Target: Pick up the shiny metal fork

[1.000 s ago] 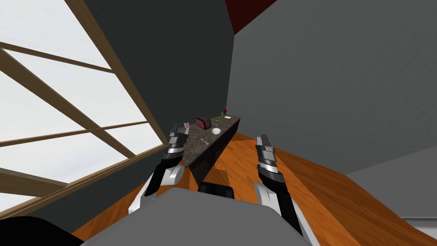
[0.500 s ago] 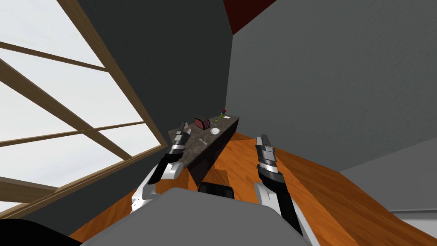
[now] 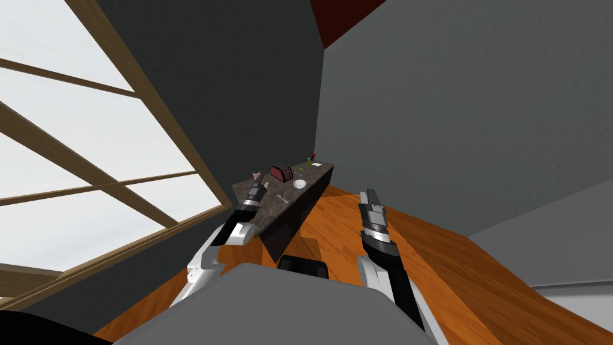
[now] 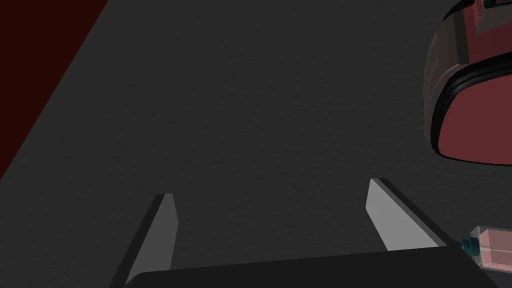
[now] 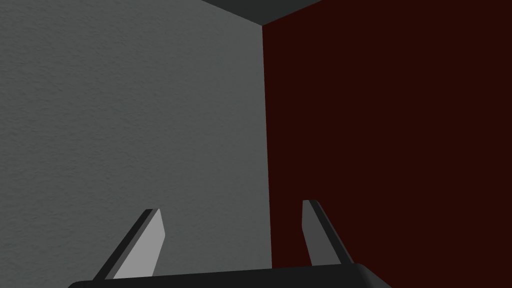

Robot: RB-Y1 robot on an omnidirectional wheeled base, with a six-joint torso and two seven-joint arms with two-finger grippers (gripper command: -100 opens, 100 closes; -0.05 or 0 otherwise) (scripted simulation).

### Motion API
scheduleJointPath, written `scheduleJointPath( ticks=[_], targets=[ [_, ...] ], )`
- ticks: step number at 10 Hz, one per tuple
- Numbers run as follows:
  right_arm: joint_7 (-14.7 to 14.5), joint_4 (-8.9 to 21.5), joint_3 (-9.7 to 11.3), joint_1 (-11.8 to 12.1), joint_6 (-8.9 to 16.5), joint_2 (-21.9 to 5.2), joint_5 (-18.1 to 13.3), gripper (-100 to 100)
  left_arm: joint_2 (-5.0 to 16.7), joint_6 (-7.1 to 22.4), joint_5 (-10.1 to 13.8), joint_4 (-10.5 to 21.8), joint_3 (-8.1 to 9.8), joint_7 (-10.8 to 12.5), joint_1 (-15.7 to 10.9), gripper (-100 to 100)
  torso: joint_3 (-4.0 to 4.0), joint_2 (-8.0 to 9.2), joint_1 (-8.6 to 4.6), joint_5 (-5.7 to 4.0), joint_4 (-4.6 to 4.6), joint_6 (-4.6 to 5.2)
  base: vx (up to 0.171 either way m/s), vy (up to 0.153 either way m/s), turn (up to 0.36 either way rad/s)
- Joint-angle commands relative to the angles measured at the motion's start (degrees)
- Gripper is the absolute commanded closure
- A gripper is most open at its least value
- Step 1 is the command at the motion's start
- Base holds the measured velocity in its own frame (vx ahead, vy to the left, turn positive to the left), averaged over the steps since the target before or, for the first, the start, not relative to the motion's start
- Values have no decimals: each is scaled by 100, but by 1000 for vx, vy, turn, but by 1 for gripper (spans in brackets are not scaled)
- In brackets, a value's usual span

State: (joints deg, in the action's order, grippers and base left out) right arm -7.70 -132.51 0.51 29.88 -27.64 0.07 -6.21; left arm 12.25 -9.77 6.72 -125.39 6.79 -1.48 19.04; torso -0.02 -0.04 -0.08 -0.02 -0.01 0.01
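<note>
Fork: the fork (image 3: 282, 198) lies flat on the counter (image 3: 270, 213), in the near half and nearer the room-side long edge. It's too small for us to tell which end has the tines.
Left gripper: the left gripper (image 4: 272, 189) is spread wide with nothing in it. It hovers over the counter's window-side edge, near the fork but off to one side.
Where it's looking: it points along the counter rather than down, so we get the toaster (image 3: 281, 173) and a pink bottle (image 4: 492, 248) beside its finger.
Our guess why: we're mid-reach. The wrist has to tip down and slide toward the fork.
Right gripper: the right gripper (image 5: 232, 207) is also open and empty, out over the wooden floor (image 3: 329, 223) past the room-side edge. We'd say it's just parked out of the way.
Neighbours: the bowl (image 3: 299, 184) sits past the fork toward the far end, clear of it.
Heads up: a thin fork flat on a hard top could skid.
</note>
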Motion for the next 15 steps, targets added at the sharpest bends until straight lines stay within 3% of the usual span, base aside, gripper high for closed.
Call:
scheduleJointPath(
  ticks=[1,6,8,15],
  targets=[
    [0,0,0,0,0,0,0,0,97,232,44,73,77,-59,-98,-100,0,0,0,0,0,0,5,-19,-19],
    [0,0,0,0,0,0,0,0,546,1016,236,533,402,-464,-557,-100,0,0,0,0,0,-2,9,-25,-37],
    [0,0,0,0,0,0,0,0,546,1193,236,533,402,-464,-557,-100,0,0,-1,0,0,-2,6,-18,-13],
    [0,0,0,0,0,0,0,0,1115,2395,497,1208,842,-1054,-1219,-100,0,0,1,0,0,-2,10,-24,-46]
  ],
)
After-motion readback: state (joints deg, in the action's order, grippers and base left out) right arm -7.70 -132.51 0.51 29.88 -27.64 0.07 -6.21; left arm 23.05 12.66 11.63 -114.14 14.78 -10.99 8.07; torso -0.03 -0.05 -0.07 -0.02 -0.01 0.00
